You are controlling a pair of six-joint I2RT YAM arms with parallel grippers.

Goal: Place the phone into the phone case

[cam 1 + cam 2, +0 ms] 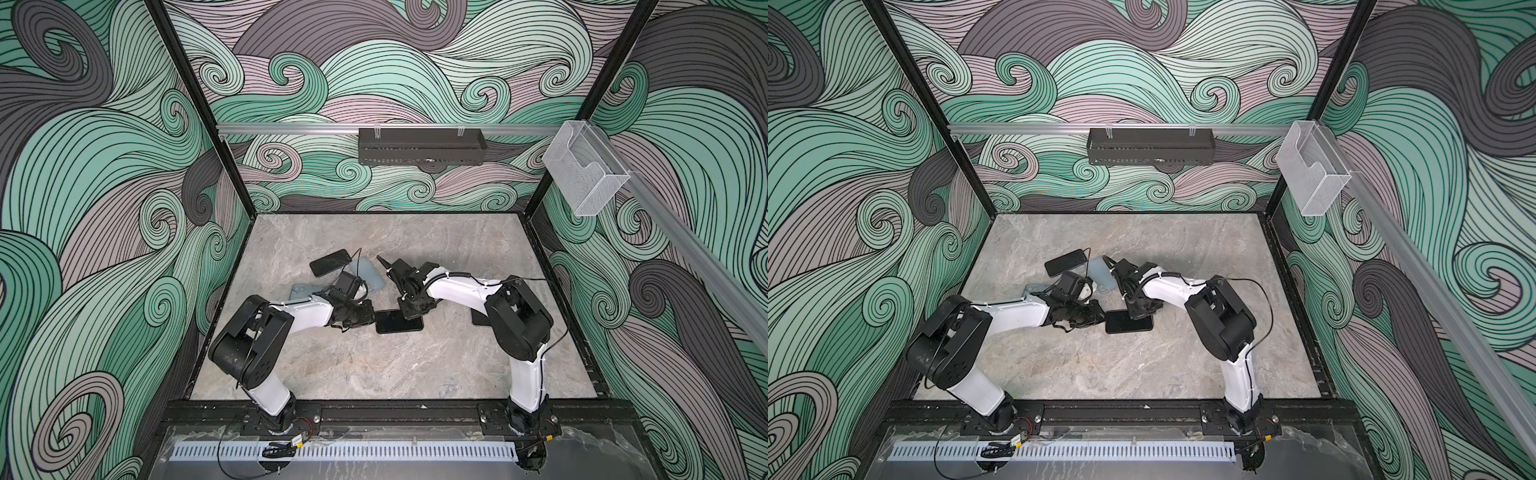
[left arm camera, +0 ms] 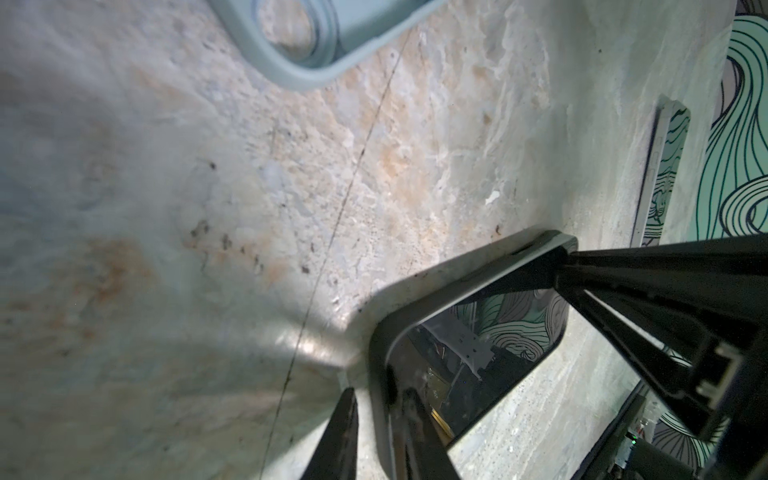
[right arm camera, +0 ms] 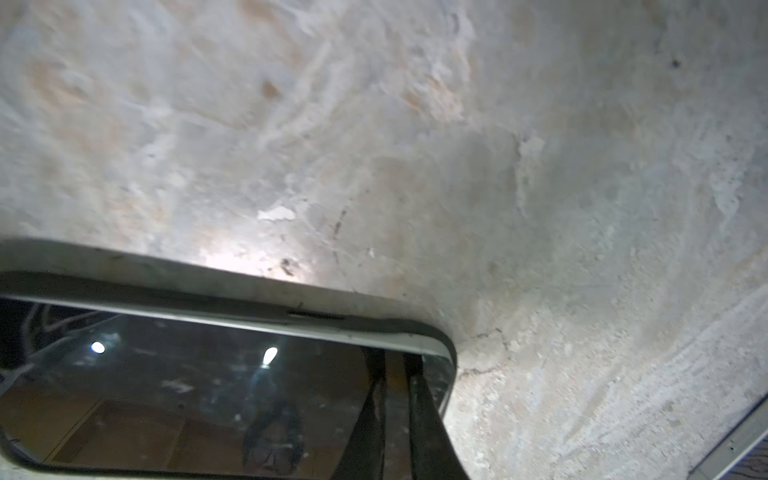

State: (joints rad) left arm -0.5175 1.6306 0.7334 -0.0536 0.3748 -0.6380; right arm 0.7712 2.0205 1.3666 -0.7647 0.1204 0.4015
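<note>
Along the left wall the worktop (image 1: 374, 374) ended at a black frame rail. The left arm lay low beside that rail, partly covering a pale phone (image 1: 300, 289). Behind the arm a far phone (image 1: 330, 262) lay flat, just beside the grey-blue case (image 1: 368, 272). The case lay flat, with the worktop showing through its camera hole.

The left gripper (image 1: 374, 318) pointed down at a slant from the left. Its jaws were narrowed onto the left short end of the phone (image 1: 395, 326), pinching it. One finger (image 2: 415, 432) lay over the glass and the other sat outside the rim. The phone lay screen up near the worktop's middle, nearer the robot than the case and apart from it. I could not tell whether a shell already ringed it.

The right gripper (image 1: 410, 309) stood over the phone's far right corner with its jaws slightly open. Its fingertips (image 3: 424, 399) rested on the glass and held nothing. Under the right arm a dark phone (image 1: 478, 319) lay toward the right rail.

Bare worktop ran wide from the phone to the near rail. More bare worktop ran from the cluster to the back wall.
</note>
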